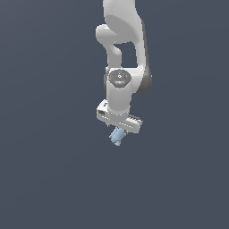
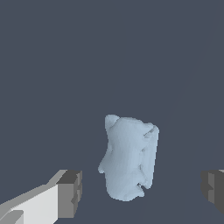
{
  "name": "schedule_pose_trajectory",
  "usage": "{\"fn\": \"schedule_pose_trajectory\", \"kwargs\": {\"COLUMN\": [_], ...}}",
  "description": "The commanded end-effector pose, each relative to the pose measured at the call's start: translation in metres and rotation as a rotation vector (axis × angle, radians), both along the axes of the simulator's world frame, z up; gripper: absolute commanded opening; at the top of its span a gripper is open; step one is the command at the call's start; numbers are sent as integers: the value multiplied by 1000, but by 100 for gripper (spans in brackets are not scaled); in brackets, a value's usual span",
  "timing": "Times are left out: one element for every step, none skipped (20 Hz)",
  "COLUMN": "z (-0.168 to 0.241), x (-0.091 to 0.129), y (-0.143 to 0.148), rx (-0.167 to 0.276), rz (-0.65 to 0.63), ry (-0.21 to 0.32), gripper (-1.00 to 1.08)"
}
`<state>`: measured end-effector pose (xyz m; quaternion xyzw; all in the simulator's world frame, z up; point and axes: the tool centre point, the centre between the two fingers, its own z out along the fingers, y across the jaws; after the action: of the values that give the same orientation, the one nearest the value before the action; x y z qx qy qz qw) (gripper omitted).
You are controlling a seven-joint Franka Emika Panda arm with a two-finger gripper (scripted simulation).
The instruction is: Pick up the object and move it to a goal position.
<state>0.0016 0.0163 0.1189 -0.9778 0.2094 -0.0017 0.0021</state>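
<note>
The object (image 1: 117,135) is a small pale light-blue lumpy block, showing just under the white gripper (image 1: 118,129) in the exterior view. In the wrist view the object (image 2: 129,157) stands between the two grey fingertips (image 2: 70,194), with a clear gap on each side. The gripper (image 2: 142,190) is open and its pads do not touch the object. The white arm hangs down from above, hand pointing downward over the object.
A plain dark grey-blue surface (image 1: 53,170) fills both views. Nothing else shows around the arm.
</note>
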Motion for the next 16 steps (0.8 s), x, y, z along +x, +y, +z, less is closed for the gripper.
{"fn": "schedule_pose_trajectory", "kwargs": {"z": [-7,-9,-11,-13,-15,-16,-18,-19,-19,-20,-20,-20,-20,-20,-21,-23], "x": [-1,-2,-2,-2,-3,-3,-3,-3,-4,-4,-4,-4,-4,-4,-4,-4], "y": [0,0,0,0,0,0,0,0,0,0,0,0,0,1,1,1], "rx": [-1,-1,-1,-2,-2,-2,-3,-3,-3,-3,-3,-3,-3,-3,-3,-3], "rz": [-48,-63,-77,-89,-100,-110,-117,-124,-129,-133,-135,-136,-131,-131,-131,-131], "ry": [1,2,2,3,3,4,4,4,4,4,4,4,5,5,5,5], "gripper": [100,100,100,100,100,100,100,100,100,100,100,100,100,100,100,100]}}
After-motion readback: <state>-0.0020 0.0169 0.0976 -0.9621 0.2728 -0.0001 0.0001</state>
